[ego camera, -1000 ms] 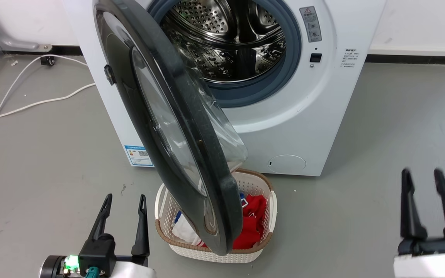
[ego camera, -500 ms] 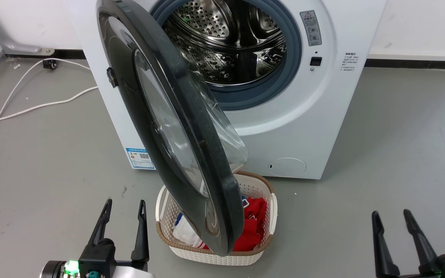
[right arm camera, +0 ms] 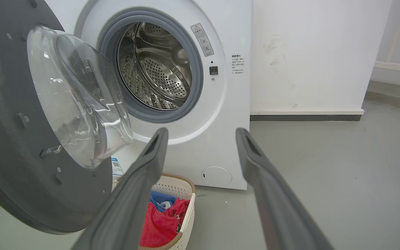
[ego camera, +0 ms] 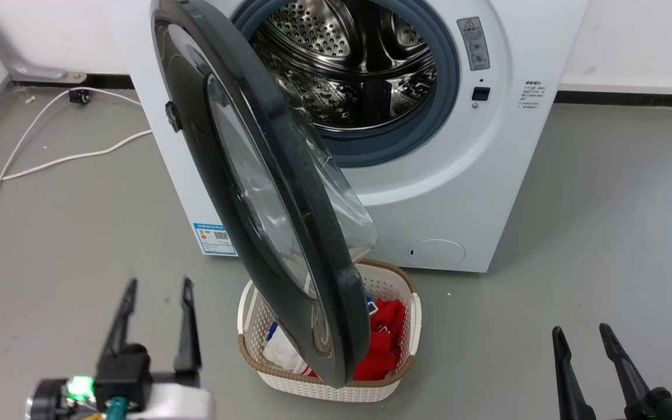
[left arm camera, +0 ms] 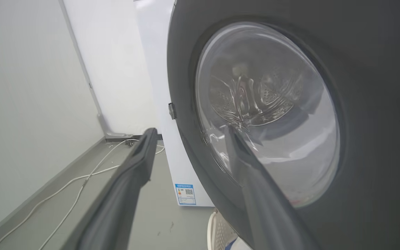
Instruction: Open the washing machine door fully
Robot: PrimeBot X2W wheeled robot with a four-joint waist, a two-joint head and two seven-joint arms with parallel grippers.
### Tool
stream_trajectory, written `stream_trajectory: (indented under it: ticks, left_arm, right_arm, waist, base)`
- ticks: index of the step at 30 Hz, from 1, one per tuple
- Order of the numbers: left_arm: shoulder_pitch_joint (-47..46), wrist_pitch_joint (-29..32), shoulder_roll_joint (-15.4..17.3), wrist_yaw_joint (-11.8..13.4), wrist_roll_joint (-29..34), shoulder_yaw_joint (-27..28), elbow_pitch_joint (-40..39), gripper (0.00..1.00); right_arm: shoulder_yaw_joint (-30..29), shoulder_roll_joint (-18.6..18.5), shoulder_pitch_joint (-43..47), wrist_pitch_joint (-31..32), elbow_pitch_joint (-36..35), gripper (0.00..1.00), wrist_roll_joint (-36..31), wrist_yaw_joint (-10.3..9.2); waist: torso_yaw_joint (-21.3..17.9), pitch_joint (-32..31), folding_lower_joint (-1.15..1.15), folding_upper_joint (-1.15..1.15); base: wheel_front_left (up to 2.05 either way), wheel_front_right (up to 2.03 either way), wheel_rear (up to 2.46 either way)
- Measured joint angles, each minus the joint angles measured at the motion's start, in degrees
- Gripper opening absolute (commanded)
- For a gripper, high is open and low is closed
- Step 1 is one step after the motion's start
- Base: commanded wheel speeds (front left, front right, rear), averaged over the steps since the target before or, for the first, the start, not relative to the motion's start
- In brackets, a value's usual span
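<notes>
door half open, both hands empty
the washing machine door (ego camera: pixel 266 192) stands edge-on above the laundry basket (ego camera: pixel 394 382), hinged on the left of the washing machine (ego camera: pixel 476 175). left hand (ego camera: pixel 159 282) is open near its outer face, probably to push it wider; right hand (ego camera: pixel 580 329) is open, well apart.

Washing machine door (ego camera: pixel 260 192), ahead of left gripper (ego camera: pixel 158 282): glossy black, clear glass centre.
Washing machine (ego camera: pixel 458 192), beyond both pincers: white; steel drum (ego camera: pixel 359 64) dotted with holes; grey-blue gasket (ego camera: pixel 394 146); blue label (ego camera: pixel 214 238).
Basket (ego camera: pixel 324 391), between left gripper and right gripper (ego camera: pixel 580 328): white lattice, brown rim.
Cloth (ego camera: pixel 385 338) inside: red, blue, white.
Floor (ego camera: pixel 604 233): plain grey.
</notes>
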Motion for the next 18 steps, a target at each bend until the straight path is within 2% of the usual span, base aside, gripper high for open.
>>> stream_trajectory:
  ticks: [3, 4, 5, 6, 11, 18]
  left_arm:
    - [-1.7, 0.0, 1.1, 1.2, 0.7, 1.0, -3.4, 1.00]
    - [-2.2, 0.0, 1.6, 1.6, 1.1, 1.2, -4.6, 0.60]
    - [-2.8, 0.0, 2.1, 1.9, 1.2, 1.5, -6.0, 0.16]
    - [-3.5, 0.0, 2.4, 2.0, 1.2, 1.6, -7.3, 0.00]
    - [-6.0, 0.0, 4.2, 2.4, 2.4, 0.6, -13.3, 0.00]
    - [-9.5, 0.0, 5.6, 1.4, 4.2, -4.9, -20.2, 0.00]
  right_arm:
    - [0.2, 0.0, 0.0, 0.0, 0.5, 1.00, 0.0, 0.00]
    - [0.2, 0.0, 0.0, 0.0, 0.6, 1.00, 0.0, 0.01]
    - [0.3, 0.0, 0.0, 0.0, 0.7, 1.00, 0.0, 0.00]
    - [0.2, 0.0, 0.0, 0.0, 0.8, 1.00, 0.0, 0.00]
    - [0.4, 0.0, 0.0, 0.0, 1.4, 1.00, 0.2, 0.00]
    - [0.6, 0.0, 0.0, 0.0, 2.3, 1.00, 0.5, 0.00]
  waist:
    - [0.1, -0.2, 0.00, 0.00]
    - [0.1, -0.2, 0.00, 0.00]
    - [0.2, -0.3, 0.00, 0.00]
    - [0.2, -0.3, 0.00, 0.00]
    - [0.1, -0.5, 0.00, 0.00]
    - [-0.2, -0.5, 0.00, 0.00]
  base:
    - [0.00, 0.00, 0.00]
    - [0.00, 0.00, 0.00]
    - [0.00, 0.00, 0.00]
    - [0.00, 0.00, 0.00]
    - [0.00, 0.00, 0.00]
    - [0.00, 0.00, 0.00]
